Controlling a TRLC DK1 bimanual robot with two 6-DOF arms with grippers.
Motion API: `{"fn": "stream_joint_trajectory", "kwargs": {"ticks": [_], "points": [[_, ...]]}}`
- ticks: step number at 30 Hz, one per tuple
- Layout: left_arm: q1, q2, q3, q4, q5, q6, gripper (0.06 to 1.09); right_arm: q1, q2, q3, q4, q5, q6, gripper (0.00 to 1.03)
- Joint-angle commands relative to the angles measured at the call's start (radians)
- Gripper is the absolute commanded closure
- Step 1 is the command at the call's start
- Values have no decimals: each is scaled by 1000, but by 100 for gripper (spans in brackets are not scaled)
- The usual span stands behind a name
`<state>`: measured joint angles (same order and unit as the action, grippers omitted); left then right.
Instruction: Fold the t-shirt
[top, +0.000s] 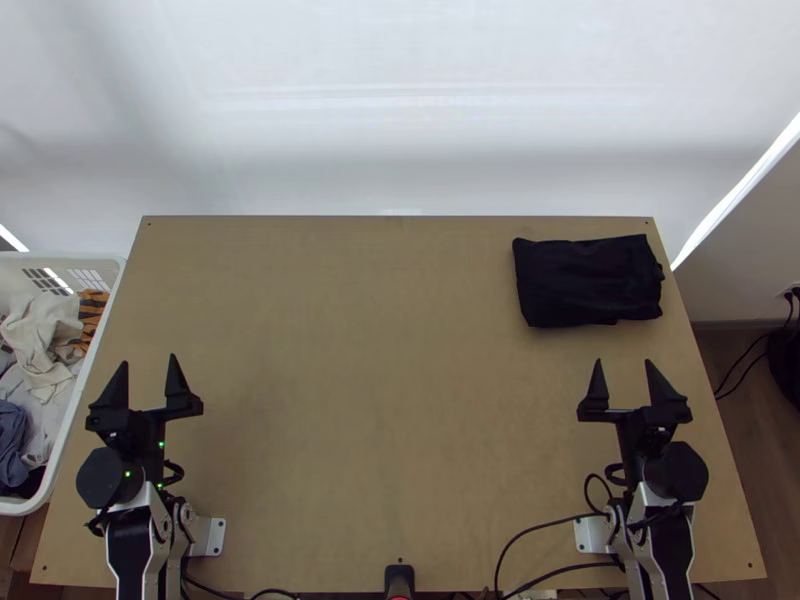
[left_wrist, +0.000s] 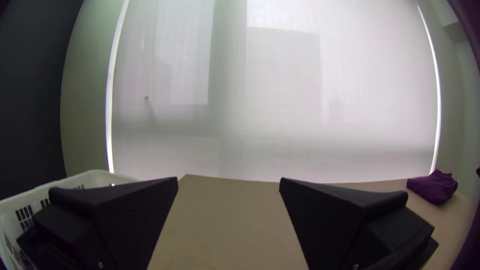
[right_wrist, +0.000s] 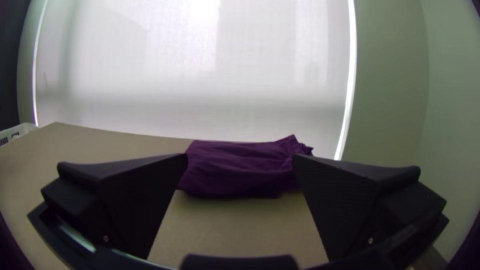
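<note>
Left pincer and right pincer gaped, short of the folded shirt.
Any low sweep risked rumpling it.

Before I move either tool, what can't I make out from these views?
- Folded dark cloth, top view: inner layers and underside, covered by its own upper layer; I can't tell where sleeves or collar lie.
- One end of that cloth, right wrist view: partly behind a finger of the right tool.
- Basket, top view: far side cut off by the left edge; its bottom is buried under clothes.
</note>
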<state>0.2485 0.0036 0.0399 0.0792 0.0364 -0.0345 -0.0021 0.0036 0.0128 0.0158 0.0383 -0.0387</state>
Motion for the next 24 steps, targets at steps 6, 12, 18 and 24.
{"fn": "stream_joint_trajectory", "kwargs": {"ticks": [6, 12, 18, 24], "points": [[46, -4, -37, -84, -4, -61, 10, -53, -4, -5, -25, 8, 76, 4], [54, -2, -37, -85, -4, -58, 10, -53, -5, -5, -24, 8, 74, 4], [57, -4, -37, -84, -4, -53, 10, -53, -5, -5, -24, 8, 74, 4], [57, -2, -37, -84, -4, -53, 10, -53, -5, -5, -24, 8, 74, 4]]}}
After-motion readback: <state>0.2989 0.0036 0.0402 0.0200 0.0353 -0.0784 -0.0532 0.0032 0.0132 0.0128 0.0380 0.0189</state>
